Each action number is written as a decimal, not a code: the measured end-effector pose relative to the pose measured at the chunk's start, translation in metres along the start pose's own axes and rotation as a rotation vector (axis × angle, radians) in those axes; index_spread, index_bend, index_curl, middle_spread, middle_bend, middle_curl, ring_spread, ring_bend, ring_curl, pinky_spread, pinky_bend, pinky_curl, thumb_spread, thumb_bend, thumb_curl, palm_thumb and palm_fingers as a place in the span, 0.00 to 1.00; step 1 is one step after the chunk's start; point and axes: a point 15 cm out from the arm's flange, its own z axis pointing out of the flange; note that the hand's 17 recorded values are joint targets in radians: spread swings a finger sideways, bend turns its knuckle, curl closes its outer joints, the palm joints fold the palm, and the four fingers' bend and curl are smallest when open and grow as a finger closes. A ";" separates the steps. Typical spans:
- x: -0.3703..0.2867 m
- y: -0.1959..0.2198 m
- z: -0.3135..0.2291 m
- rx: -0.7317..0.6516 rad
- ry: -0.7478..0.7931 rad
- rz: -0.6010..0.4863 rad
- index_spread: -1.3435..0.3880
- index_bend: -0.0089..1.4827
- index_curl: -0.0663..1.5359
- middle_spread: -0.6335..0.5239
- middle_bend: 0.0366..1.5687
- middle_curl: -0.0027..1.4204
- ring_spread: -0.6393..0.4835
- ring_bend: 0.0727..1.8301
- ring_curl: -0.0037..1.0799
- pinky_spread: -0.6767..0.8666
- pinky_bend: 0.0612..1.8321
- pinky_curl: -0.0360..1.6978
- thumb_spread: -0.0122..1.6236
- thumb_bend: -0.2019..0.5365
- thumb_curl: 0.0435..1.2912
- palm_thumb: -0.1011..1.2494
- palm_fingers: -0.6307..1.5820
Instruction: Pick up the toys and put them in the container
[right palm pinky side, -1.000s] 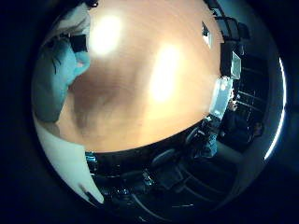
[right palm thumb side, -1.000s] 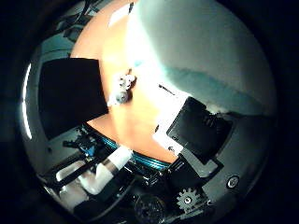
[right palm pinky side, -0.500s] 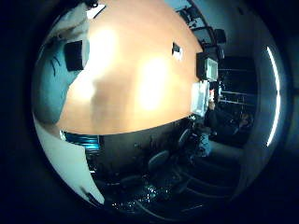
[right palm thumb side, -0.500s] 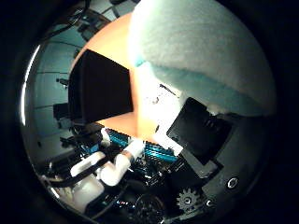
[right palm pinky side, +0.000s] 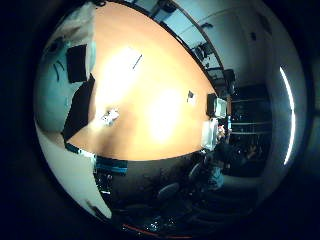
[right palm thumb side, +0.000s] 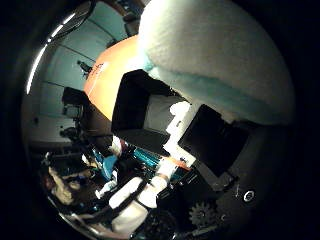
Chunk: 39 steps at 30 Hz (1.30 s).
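A soft teal and white plush toy (right palm thumb side: 210, 50) fills much of the right thumb side palm view, pressed close to the palm. My hand (right palm thumb side: 215, 145) has its black and white fingers curled against it. The toy's teal side (right palm pinky side: 52, 85) also shows in the right little finger side palm view, with a black finger part (right palm pinky side: 77, 60) on it. A black container (right palm thumb side: 150, 100) stands on the orange table below the toy. A small white toy (right palm pinky side: 110, 117) lies on the table (right palm pinky side: 150, 80) beside the container's dark edge (right palm pinky side: 80, 108).
The long orange table runs far across the room. A monitor (right palm pinky side: 214, 104) and chairs stand at its far edge. A teal frame and white parts (right palm thumb side: 125, 190) of the robot show below the table's near edge.
The whole picture has shifted: the hand has risen and turned with the plush toy in it. The table now looks farther off, and the black container and small white toy have come into view.
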 end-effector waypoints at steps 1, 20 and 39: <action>-0.012 -0.005 -0.001 0.004 -0.006 -0.013 0.62 0.69 0.63 0.40 0.80 0.64 0.36 0.73 0.73 0.29 0.63 0.60 0.73 0.26 0.36 0.83 0.77; -0.121 -0.039 -0.011 0.067 -0.070 -0.125 0.57 0.31 0.53 0.35 0.61 0.53 0.33 0.64 0.61 0.20 0.50 0.51 0.73 0.22 0.25 0.58 0.55; -0.102 -0.018 -0.014 0.036 -0.049 -0.198 0.51 0.13 0.27 0.50 0.14 0.24 0.69 0.18 0.23 0.69 0.16 0.25 0.67 0.26 0.19 0.45 0.35</action>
